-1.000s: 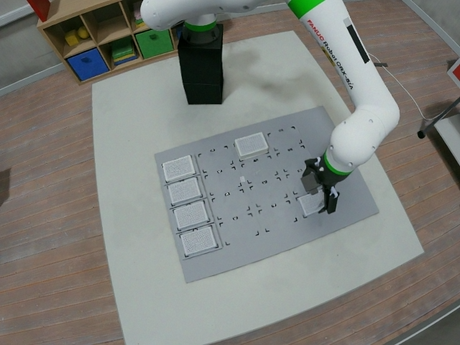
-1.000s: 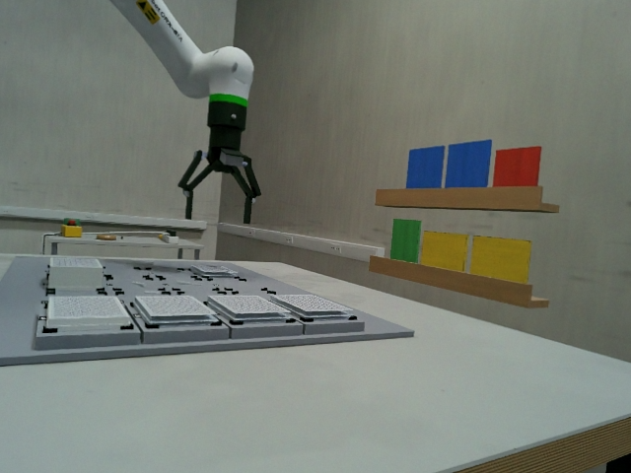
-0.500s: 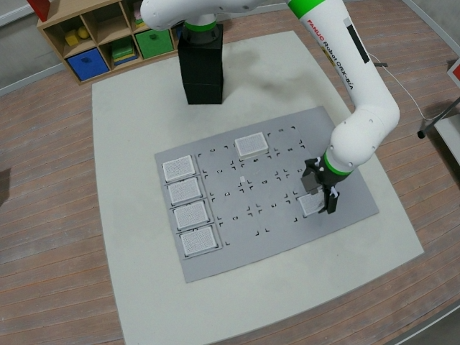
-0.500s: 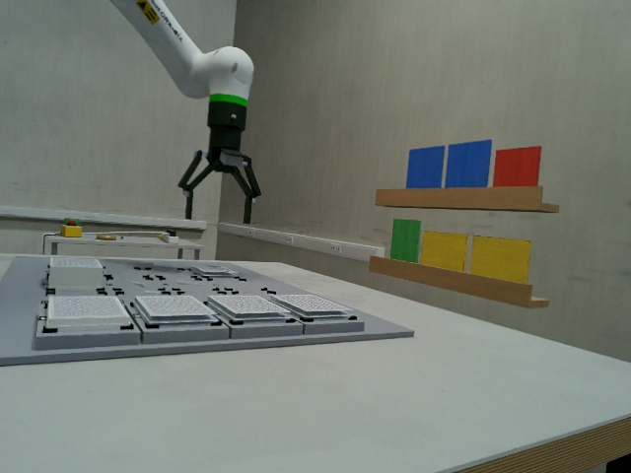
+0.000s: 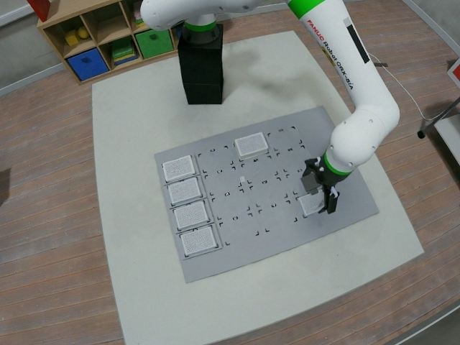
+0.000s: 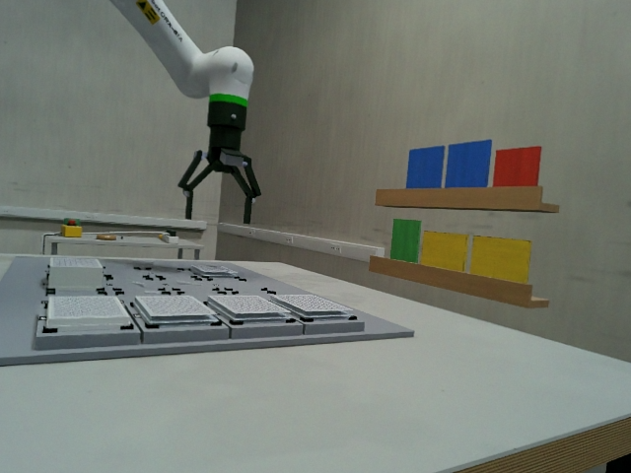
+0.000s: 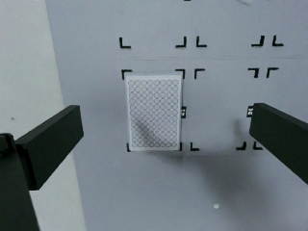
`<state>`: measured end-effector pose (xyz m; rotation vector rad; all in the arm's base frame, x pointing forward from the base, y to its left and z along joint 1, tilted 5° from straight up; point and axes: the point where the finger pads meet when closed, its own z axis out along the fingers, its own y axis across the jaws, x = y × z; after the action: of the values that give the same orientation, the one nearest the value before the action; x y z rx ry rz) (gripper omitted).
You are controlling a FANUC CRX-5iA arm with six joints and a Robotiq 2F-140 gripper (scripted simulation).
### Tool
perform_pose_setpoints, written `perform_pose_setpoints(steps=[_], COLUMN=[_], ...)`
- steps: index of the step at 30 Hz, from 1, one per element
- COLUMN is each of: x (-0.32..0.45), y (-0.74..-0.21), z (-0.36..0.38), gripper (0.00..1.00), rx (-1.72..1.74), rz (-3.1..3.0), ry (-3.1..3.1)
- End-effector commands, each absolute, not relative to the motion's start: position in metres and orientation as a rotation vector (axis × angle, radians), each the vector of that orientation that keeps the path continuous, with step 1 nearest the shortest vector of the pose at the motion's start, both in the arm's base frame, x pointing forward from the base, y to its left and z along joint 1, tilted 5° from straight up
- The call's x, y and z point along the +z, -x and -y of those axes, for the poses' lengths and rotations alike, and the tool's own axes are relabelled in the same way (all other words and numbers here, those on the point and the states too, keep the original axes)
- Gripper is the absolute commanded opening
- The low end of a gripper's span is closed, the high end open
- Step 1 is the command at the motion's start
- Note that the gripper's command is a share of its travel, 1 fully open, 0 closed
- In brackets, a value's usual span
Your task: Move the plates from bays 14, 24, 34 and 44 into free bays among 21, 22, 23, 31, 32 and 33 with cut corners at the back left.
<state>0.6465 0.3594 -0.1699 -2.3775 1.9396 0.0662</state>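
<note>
Near/far and left/right as seen from the arm's base.

1. Nearest: black pedestal, arm mounted on top. Grey deck beyond it, on the pale table.
2. Near row, right: plate in bay 14, on column 4's raised floor, lying flat.
3. Same row, left of that with bay 13 between: deep-well block in bay 12. Flat, visibly taller than the plates.
4. Second row, right: plate in bay 24. Flat, raised floor.
5. Third row, right: plate in bay 34. Same pose.
6. Far row, right: plate in bay 44. Same again. So all four task plates sit in column 4; none in the middle bays.
7. Far row, left: plate in bay 41, flat among its corner pieces.
8. Gripper hangs above the far left part of the deck, well clear of it. Fingers wide apart, nothing clamped. Wrist view has plate 41 below, between the fingers in that view, off-centre.
9. Cut corners: too small to tell.

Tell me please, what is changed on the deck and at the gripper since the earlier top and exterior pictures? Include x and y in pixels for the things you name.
Nothing has visibly changed. The gripper (image 5: pixel 318 186) (image 6: pixel 218 220) (image 7: pixel 166 119) stayed open above the plate in bay 41 (image 5: pixel 309 205) (image 6: pixel 211 269) (image 7: pixel 154 113), and no plate was taken or let go.
</note>
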Motion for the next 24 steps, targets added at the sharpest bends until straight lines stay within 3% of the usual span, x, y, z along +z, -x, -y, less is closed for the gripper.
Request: perform_pose_setpoints(steps=[1, 10, 11, 24], x=[-0.168, -0.168, -0.169, -0.177], y=[-0.648, -0.648, -0.648, -0.647], z=[-0.36, -0.36, -0.356, -0.313], gripper=[1.0, 1.0, 0.7, 0.7], rx=[0.064, 0.064, 0.064, 0.064], rz=[-1.938, -1.938, -1.938, -1.938], ry=[2.376, 2.376, 2.376, 2.376])
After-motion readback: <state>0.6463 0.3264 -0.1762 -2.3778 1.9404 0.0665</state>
